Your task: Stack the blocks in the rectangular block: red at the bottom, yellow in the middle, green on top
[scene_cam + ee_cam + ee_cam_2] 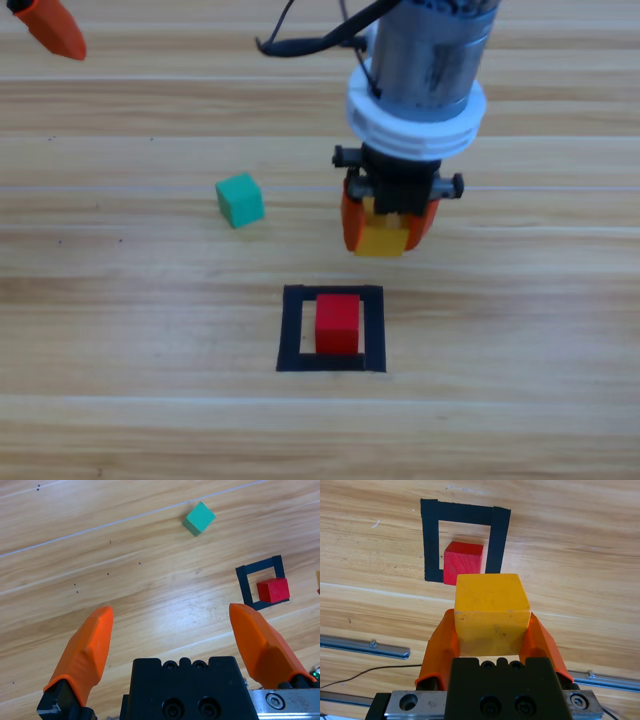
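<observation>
With the small matte red cube (338, 322) seated inside the black tape rectangle (293, 330), the right gripper (388, 225) grasps the small yellow cube (381, 238) just short of it, placement pending; the teal-green cube (240, 200) lies untouched nearby, and the left gripper (175, 630) waits with jaws spread

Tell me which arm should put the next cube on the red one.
Right. The right pincer already grips the small yellow cube close to the small red cube inside the black tape rectangle; the left pincer sits open and far off.
</observation>
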